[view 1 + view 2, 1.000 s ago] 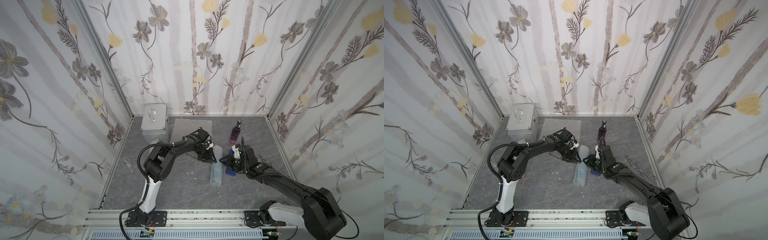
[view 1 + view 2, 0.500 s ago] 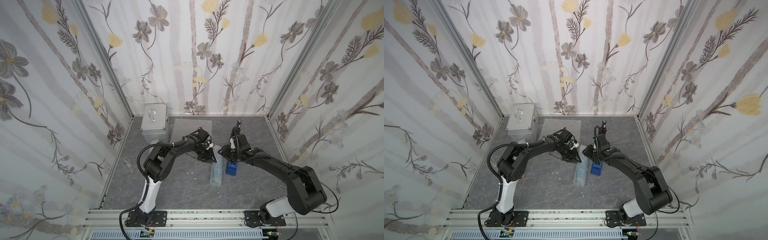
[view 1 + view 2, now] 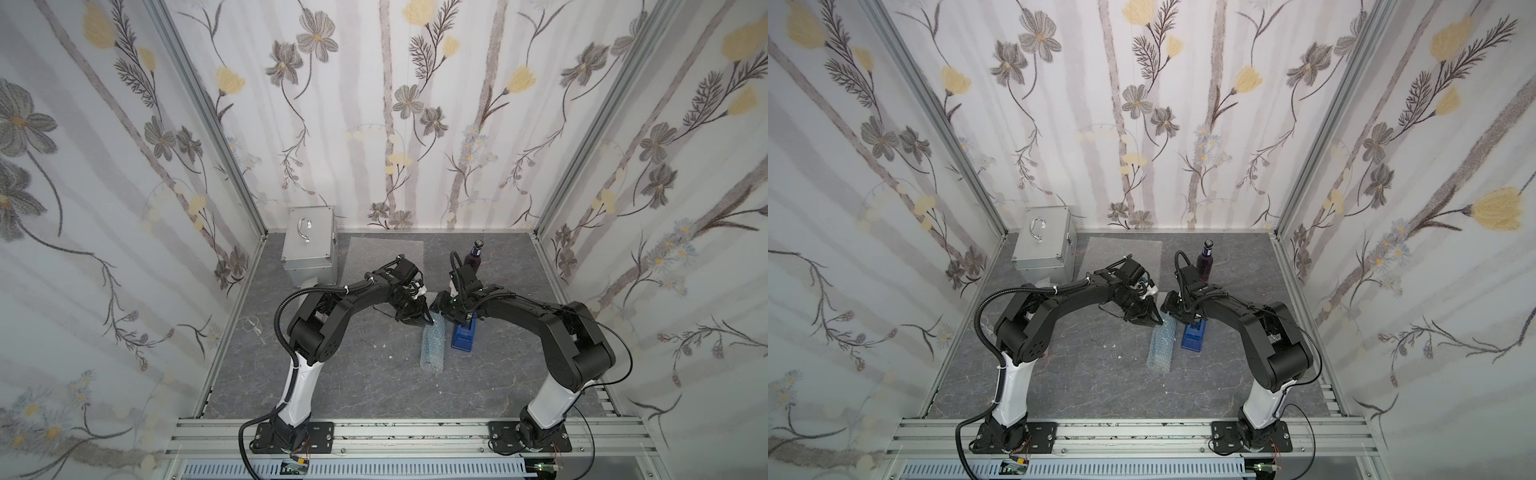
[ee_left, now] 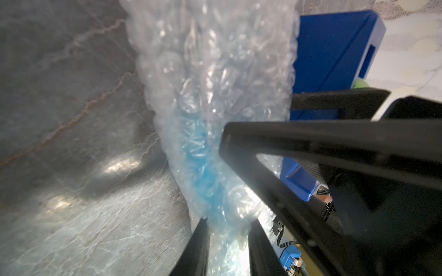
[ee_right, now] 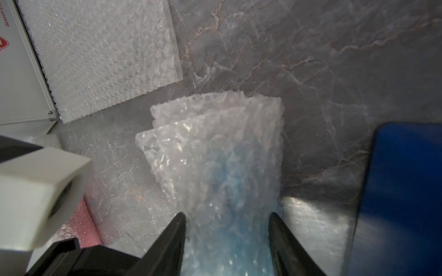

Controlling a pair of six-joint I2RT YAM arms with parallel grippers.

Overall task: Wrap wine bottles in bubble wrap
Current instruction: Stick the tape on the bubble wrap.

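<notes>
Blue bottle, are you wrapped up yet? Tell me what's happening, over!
Left gripper shut on bubble-wrapped blue bottle. Right gripper open, astride it. Blue tape dispenser close alongside. Over.

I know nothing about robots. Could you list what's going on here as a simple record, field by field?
wrapped bottle: lying down, blue showing through the bubble wrap
left jaws: shut on the wrapped bottle
right jaws: open, one on either side of the wrapped bottle
purple bottle: upright at the back, unwrapped
spare sheet: flat, next to the case
tape dispenser: blue, right beside the wrapped bottle
</notes>
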